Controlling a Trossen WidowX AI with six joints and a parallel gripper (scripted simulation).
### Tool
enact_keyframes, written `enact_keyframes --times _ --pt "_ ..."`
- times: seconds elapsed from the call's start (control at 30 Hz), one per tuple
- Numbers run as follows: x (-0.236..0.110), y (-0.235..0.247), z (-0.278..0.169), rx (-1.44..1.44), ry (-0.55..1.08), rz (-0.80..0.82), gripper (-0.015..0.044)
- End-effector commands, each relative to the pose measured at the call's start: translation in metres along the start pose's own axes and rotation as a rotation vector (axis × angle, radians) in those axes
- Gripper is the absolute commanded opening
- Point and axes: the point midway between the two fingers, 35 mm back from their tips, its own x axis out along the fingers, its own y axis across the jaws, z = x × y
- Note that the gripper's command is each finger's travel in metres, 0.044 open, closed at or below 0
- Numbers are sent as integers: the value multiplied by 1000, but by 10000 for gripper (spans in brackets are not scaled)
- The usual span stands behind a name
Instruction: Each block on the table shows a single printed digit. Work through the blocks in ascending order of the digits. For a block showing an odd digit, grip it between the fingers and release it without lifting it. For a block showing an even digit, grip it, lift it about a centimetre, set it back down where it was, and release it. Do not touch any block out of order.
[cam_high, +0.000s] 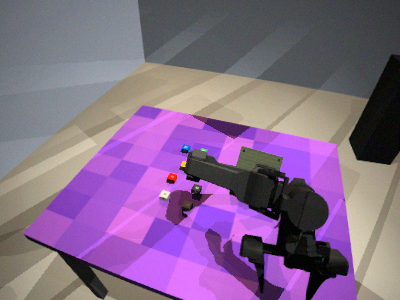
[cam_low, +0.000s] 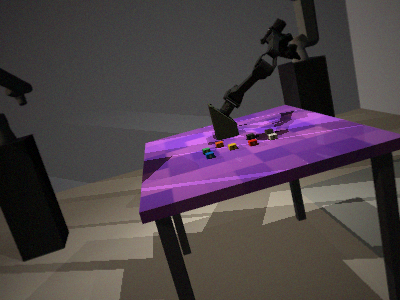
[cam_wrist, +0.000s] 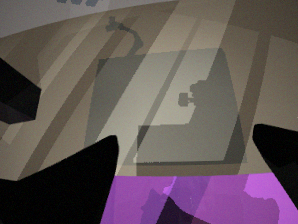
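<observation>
Small coloured blocks lie on the purple table (cam_high: 100, 220) (cam_low: 310, 145): blue (cam_high: 186, 148) (cam_low: 210, 155), green (cam_high: 203, 150) (cam_low: 206, 150), yellow (cam_high: 183, 164) (cam_low: 232, 146), red (cam_high: 172, 177) (cam_low: 253, 142), white (cam_high: 163, 195) (cam_low: 272, 136), and two dark ones (cam_high: 196, 189) (cam_high: 187, 205). An orange block (cam_low: 219, 144) shows only in the exterior view. The digits are too small to read. My gripper (cam_high: 191, 170) (cam_low: 226, 106) (cam_wrist: 185, 137) is open and empty. It hangs high up near the table's front right, away from the blocks, and the wrist view looks past the table edge to the floor.
An olive slanted board (cam_high: 260, 159) (cam_low: 222, 125) stands on the table behind the blocks. Black pedestals (cam_high: 380, 115) (cam_low: 30, 190) stand on the floor beside the table. The arm's base (cam_high: 300, 250) sits by the olive board.
</observation>
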Motion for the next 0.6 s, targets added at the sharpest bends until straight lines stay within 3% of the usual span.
enact_keyframes --times 0.0,0.2,0.57 --pt "0 0 0 0 0 -2 400" --pt "19 -5 1 -29 17 -98 400" --pt "87 -39 -27 -275 182 -370 400"
